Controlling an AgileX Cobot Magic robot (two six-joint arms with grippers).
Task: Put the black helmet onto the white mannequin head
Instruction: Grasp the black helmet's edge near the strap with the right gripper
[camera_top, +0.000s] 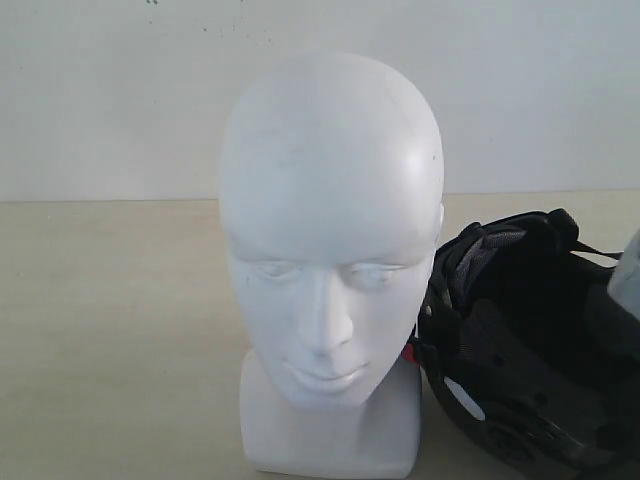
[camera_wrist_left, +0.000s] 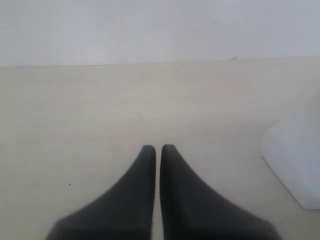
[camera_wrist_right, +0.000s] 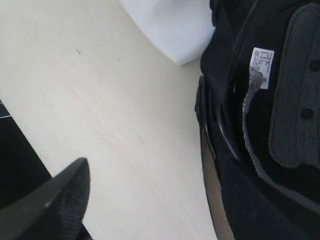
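Helmet (camera_top: 530, 370) lies on the table (camera_top: 110, 330) with its lining showing, just beside the mannequin head (camera_top: 330, 230) on the right, not on it. Left gripper (camera_wrist_left: 158, 150) jaws are nearly together, gripping nothing. Right gripper: both fingers show, spread wide open, one near the helmet.

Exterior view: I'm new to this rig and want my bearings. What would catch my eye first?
The smooth bald white plastic mannequin head dominates, standing upright on the pale beige table in the middle, face toward the camera. Close beside it, on the right, the rounded black helmet lies with its grey padded lining showing, not yet on the head.
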